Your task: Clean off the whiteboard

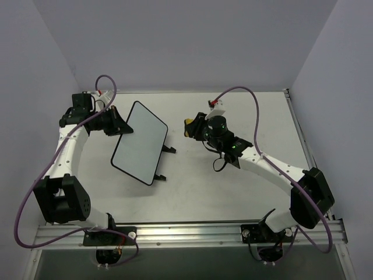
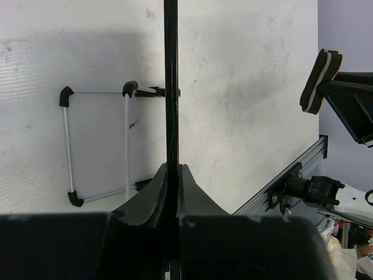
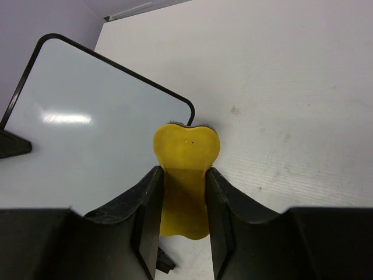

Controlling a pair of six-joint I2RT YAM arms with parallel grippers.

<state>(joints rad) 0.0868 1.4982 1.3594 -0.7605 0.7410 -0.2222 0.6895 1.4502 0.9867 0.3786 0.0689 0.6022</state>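
My left pincer [image 1: 121,127] was pressed together on the thin edge of the whiteboard [image 1: 140,143]. The board ran straight out from between its fingers, edge-on to that wrist camera. My right pincer [image 3: 182,173] was pinching the yellow eraser [image 3: 185,146]. From that pincer the board lay ahead and to its left, face turned toward it and long axis running across its front. The nearest rounded corner sat just beyond the eraser's tip, with a gap showing from above. I judged the wipe fell to the right arm, reaching forward and left. I saw no marks on that face.
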